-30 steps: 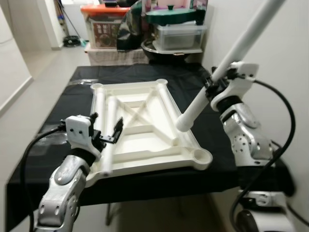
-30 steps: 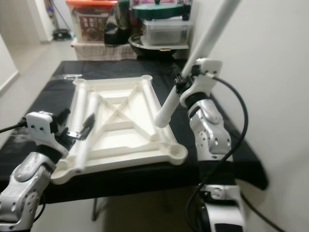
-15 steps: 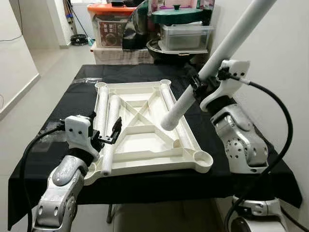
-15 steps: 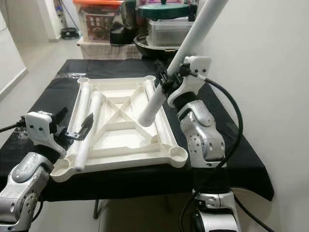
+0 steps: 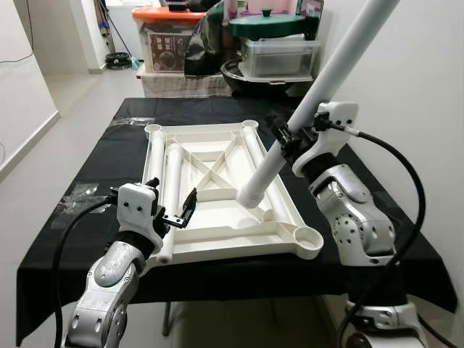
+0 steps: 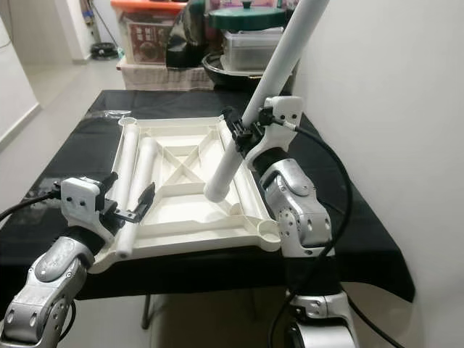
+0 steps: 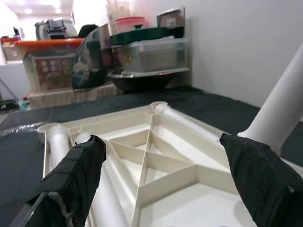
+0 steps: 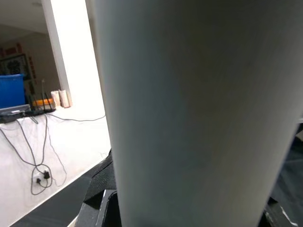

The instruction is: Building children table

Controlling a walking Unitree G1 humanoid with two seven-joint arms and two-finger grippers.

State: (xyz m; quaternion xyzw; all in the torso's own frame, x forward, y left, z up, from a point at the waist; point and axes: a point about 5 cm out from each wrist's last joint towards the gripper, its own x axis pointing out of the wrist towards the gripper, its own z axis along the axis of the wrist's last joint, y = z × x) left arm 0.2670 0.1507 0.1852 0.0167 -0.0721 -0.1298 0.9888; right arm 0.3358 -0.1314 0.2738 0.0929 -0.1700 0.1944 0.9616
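Tabletop (image 5: 217, 210) upside down mid-frame on black cloth (image 5: 109, 167), right gripper (image 5: 290, 138) clamped on tilted white leg (image 5: 304, 116), left gripper (image 5: 174, 214) spread at lower left, left wrist view, black fingers (image 7: 75, 175) apart over tabletop ribs, right wrist view, leg close-up.

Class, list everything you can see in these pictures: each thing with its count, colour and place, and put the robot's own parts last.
table top: one, white, upside down on the black cloth.
table legs: three lying inside the table top, white, two on its left side, one on its right.
table leg: one, white, tilted, held over the table top.
black cloth: one, covering the work table.
storage boxes: several, orange-lidded and clear, behind the table.
left gripper: open, at the table top's near left corner.
right gripper: shut on the tilted table leg.
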